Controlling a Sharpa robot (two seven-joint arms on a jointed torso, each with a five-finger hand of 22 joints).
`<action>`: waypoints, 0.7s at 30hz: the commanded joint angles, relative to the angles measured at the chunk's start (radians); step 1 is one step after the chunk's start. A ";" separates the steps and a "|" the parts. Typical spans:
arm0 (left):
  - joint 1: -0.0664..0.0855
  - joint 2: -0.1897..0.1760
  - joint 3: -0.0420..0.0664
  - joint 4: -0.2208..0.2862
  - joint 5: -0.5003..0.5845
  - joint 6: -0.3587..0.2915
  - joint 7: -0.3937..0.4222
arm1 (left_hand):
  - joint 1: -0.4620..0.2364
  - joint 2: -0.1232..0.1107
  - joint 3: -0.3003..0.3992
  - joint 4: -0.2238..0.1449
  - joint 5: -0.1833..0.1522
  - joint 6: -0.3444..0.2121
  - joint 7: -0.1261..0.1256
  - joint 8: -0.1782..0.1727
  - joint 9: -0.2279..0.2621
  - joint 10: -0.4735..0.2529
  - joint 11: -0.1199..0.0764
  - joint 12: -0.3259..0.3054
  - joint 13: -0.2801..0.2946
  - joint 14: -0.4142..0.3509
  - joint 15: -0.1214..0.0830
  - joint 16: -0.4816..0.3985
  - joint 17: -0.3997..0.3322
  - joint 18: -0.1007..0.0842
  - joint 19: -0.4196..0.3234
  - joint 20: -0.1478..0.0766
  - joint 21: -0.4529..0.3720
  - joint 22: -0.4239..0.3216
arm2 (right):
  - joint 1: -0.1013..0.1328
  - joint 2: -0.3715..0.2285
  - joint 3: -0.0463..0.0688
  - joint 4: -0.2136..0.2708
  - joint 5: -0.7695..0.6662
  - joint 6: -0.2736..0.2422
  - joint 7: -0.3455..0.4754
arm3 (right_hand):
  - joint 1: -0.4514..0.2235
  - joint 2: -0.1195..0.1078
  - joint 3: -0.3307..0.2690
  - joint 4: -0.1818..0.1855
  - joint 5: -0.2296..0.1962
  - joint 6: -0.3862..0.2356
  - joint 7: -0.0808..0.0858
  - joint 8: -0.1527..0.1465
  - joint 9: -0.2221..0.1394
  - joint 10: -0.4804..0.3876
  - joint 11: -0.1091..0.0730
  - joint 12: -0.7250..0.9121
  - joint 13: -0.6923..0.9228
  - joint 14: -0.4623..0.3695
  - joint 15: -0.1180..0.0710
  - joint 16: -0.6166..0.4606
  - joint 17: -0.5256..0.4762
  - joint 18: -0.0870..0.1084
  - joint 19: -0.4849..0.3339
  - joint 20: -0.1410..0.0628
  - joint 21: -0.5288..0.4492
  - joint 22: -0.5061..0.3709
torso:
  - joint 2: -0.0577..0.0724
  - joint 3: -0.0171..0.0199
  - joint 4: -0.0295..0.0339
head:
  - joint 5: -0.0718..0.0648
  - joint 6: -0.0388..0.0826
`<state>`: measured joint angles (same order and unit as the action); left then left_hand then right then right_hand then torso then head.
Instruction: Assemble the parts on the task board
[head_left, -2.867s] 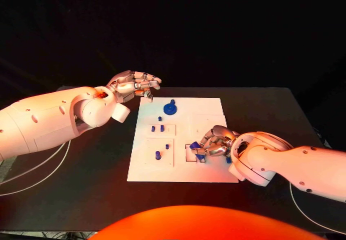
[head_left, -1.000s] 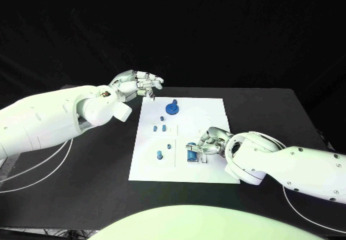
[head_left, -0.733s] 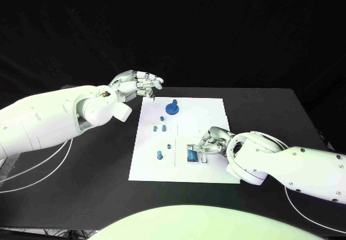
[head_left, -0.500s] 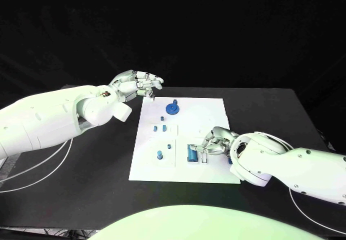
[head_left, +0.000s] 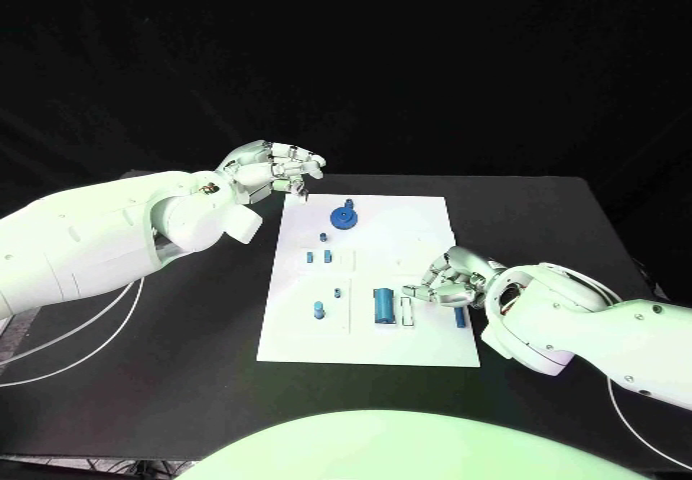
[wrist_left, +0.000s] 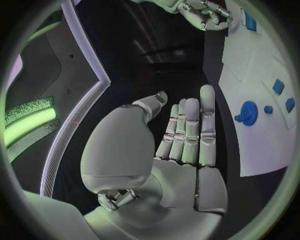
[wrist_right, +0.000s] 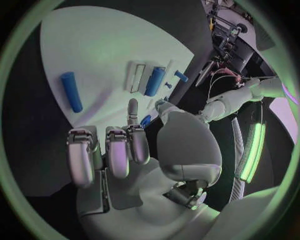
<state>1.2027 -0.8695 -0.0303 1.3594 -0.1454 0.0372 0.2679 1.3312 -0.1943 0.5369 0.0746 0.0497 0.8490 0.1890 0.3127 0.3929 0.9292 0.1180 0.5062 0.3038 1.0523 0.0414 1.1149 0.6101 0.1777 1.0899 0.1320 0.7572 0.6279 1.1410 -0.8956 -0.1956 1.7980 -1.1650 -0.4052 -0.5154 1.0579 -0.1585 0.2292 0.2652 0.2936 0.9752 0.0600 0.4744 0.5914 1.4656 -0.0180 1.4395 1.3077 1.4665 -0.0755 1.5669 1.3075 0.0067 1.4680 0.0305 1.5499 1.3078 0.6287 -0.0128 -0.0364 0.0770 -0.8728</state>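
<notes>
- Task board (head_left: 378, 345), a flat white rectangular plate, is seen at the middle of the black table (head_left: 188, 340); small blue parts are spread over it, so that each can be reached from above.
- Blue cylinder (head_left: 384, 304), a short rod, is seen lying flat on the board beside a narrow white slot piece (head_left: 410, 313); a second blue rod (head_left: 460, 318) lies at the board's right edge, just beside the right hand.
- Blue toothed wheel (head_left: 343, 215) is seated at the board's far end; small blue pegs (head_left: 317, 308) stand in the left-hand blocks.
- Right hand (head_left: 454, 280) is held low over the board's right side; its fingers are curled inward, nothing is seen between them; it is judged to be placed for the next pick.
- Left hand (head_left: 273, 167) is held off the board's far left corner, fingers bent together and empty, probably parked clear.
- Open room is left along the board's near edge and over the table on both sides.
</notes>
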 joint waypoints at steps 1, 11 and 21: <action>0.001 0.000 0.001 0.004 0.006 0.010 0.014 | 0.004 0.003 0.001 0.003 0.004 -0.006 -0.002 0.007 0.001 -0.004 0.000 0.004 -0.002 -0.006 0.003 0.007 -0.002 0.007 0.008 0.002 -0.006 -0.001 | 0.005 -0.037 0.000 0.011 0.036 -0.065 0.121 | 0.041 -0.003 0.006 -0.014 0.000 -0.024 0.012 -0.020 -0.009 0.051 0.013 -0.006 0.181 0.104 0.007 0.004 0.263 0.001 0.091 0.005 -0.014 0.253 | -0.001 -0.0011 -0.0010 | -0.004 0.000; 0.000 -0.008 0.001 0.018 0.007 0.007 0.023 | 0.005 0.002 0.000 0.005 0.004 -0.006 -0.002 0.008 0.001 -0.005 0.000 0.005 -0.002 -0.007 0.003 0.007 -0.002 0.006 0.009 0.002 -0.008 -0.002 | -0.017 -0.152 -0.001 0.015 -0.019 -0.036 0.100 | 0.158 -0.048 0.046 -0.061 0.002 -0.049 0.037 -0.084 -0.039 0.049 0.035 -0.005 0.185 0.104 0.026 0.004 0.263 0.002 0.088 0.024 -0.021 0.251 | -0.001 0.0005 -0.0029 | -0.019 0.000; 0.000 -0.010 0.000 0.020 0.007 0.008 0.023 | 0.004 0.001 -0.001 0.007 0.004 -0.007 -0.002 0.008 0.001 -0.005 0.000 0.006 -0.002 -0.007 0.003 0.007 -0.002 0.006 0.009 0.002 -0.009 -0.003 | -0.063 -0.164 -0.004 -0.001 -0.065 0.002 0.033 | 0.144 -0.049 0.044 -0.036 0.002 -0.002 0.024 -0.075 -0.027 0.050 0.025 -0.004 0.186 0.104 0.019 0.004 0.263 0.001 0.091 0.022 -0.013 0.253 | 0.001 0.0002 0.0004 | -0.032 0.000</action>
<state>1.2024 -0.8799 -0.0308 1.3769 -0.1454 0.0365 0.2753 1.3312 -0.1943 0.5369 0.0745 0.0497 0.8490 0.1889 0.3176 0.3927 0.9292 0.1180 0.5062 0.3028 1.0487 0.0449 1.1149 0.6089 0.1776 1.0936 0.1357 0.7532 0.6264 1.0812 -1.0613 -0.1995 1.7982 -1.1890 -0.4367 -0.4520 1.2108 -0.2029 0.2719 0.2240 0.2937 0.9669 0.0826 0.3948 0.5639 1.4650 0.0128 1.4302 1.3080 1.4648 -0.0551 1.5669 1.3073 0.0067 1.4661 0.0506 1.5316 1.3076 0.6285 -0.0119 -0.0377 0.0460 -0.8728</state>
